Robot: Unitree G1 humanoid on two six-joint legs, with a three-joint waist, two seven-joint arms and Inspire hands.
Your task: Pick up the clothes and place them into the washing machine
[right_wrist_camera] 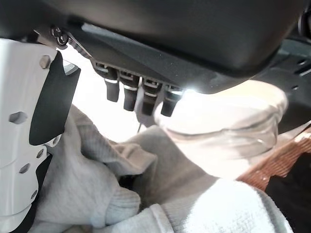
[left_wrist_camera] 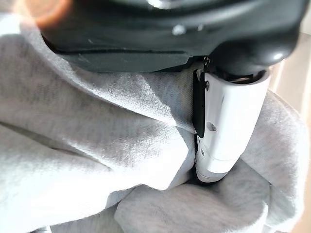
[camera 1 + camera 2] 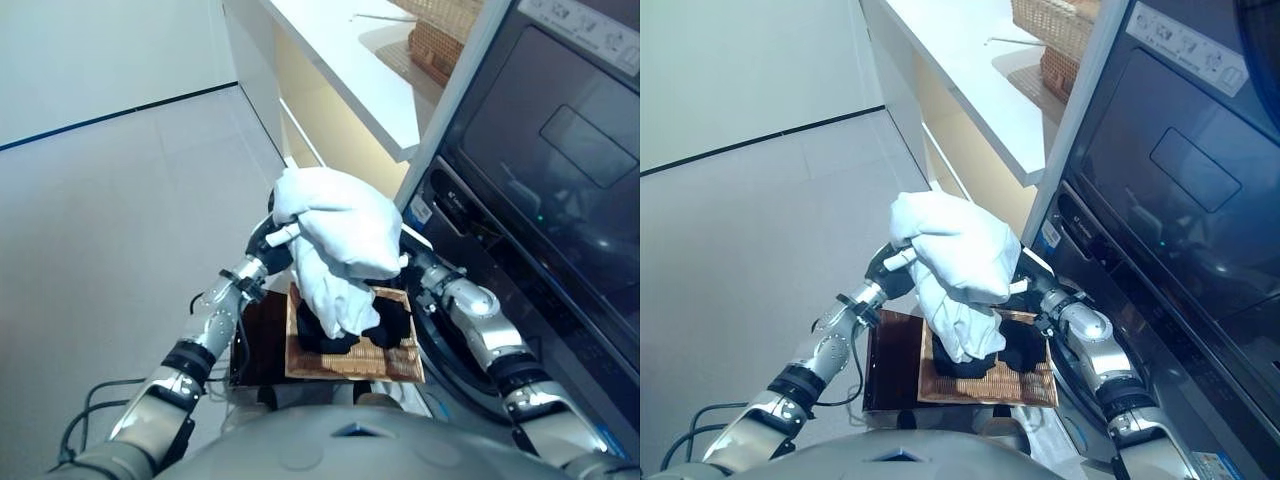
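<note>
While my left hand presses into the near-left side of the bundle, its white-covered thumb lies curled against the pale grey cloth, so I am gripping the white garment from that side. My right hand comes in from the opposite side; its fingers are spread and its white thumb sits against the fabric, so it is open against the same garment, not gripping it. Between the two hands the cloth is bunched into a rounded heap held up in the air, with a twisted tail hanging down from it toward the basket below.

Under the bundle sits a flat woven basket, and dark clothes lie piled in it, partly hidden by the hanging tail. Just to my right stands the washing machine, its dark glossy front close beside my right forearm. Farther ahead a white counter runs along, carrying another wicker basket at its far end. Pale floor tiles spread out to my left.
</note>
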